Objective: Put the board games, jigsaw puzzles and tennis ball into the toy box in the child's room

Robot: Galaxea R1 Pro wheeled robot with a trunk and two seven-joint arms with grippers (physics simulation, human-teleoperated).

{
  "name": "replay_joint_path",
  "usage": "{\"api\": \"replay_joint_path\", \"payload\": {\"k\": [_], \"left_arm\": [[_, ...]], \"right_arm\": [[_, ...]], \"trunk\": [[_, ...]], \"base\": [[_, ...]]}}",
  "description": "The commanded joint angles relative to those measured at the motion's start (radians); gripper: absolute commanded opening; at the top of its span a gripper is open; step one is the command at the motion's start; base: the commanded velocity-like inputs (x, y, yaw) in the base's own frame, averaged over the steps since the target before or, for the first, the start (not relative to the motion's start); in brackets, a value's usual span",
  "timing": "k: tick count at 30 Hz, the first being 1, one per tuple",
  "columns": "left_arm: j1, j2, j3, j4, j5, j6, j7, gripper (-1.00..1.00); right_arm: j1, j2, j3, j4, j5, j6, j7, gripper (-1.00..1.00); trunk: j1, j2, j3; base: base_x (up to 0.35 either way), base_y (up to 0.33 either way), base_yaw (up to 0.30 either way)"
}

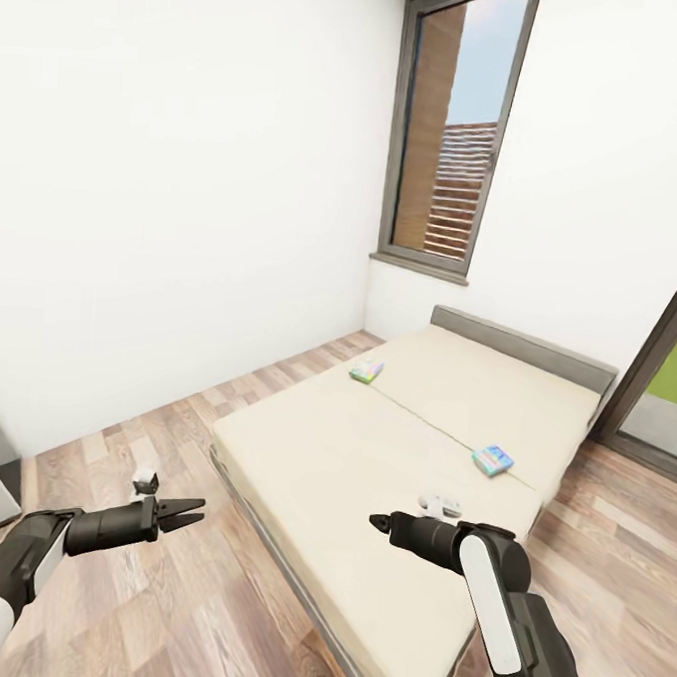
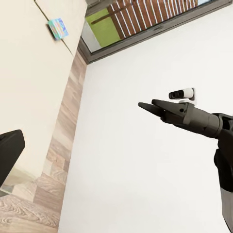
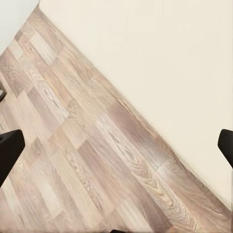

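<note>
- The bed (image 1: pixel 391 462) is the biggest thing in the head view: a low, wide beige mattress with a grey headboard (image 1: pixel 526 350) at its far end, standing on the wooden floor (image 1: pixel 121 455) under a tall window (image 1: pixel 453 135)
- The left arm reaches forward low over the floor, on the near side of the bed; the left gripper (image 1: pixel 189 515) points toward the bed and its two dark fingers stand a little apart, with nothing between them
- The right arm bends up over the near corner of the mattress; the right gripper (image 1: pixel 375 522) points toward the left one, and its tips look close together and empty in the head view, while the left wrist view shows the same gripper (image 2: pixel 148 105) from the side with a thin slit between its fingers
- The two grippers are well apart and touch nothing
- Two board games lie flat on the mattress, well apart from each other: a yellow-green board game (image 1: pixel 367 370) near the far left edge, and a blue board game (image 1: pixel 492 459) toward the right side
- The left wrist view also catches the blue game (image 2: pixel 58 28) on the beige surface
- The right wrist view looks straight down on the floor planks (image 3: pixel 97 160) and the mattress edge (image 3: pixel 160 63), which the head view gives from an angle, and dark fingertips (image 3: pixel 9 150) stand at its two sides
</note>
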Motion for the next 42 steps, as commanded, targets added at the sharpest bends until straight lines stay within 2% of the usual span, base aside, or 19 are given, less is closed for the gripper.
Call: {"api": "replay_joint_path", "payload": {"k": [1,42], "left_arm": [[-0.001,-0.001,0.0,0.0,-0.001,0.011,-0.004,1.0],[-0.001,-0.01,0.002,0.0,-0.001,0.011,-0.004,1.0]], "right_arm": [[-0.001,0.0,0.0,-0.001,-0.009,0.003,-0.009,1.0],[-0.001,0.001,-0.001,0.005,-0.009,0.003,-0.009,1.0]], "trunk": [[0.0,-0.001,-0.003],[0.0,-0.001,-0.046]], "base": [[0.0,-0.248,0.236],[0.0,-0.028,0.236]]}}
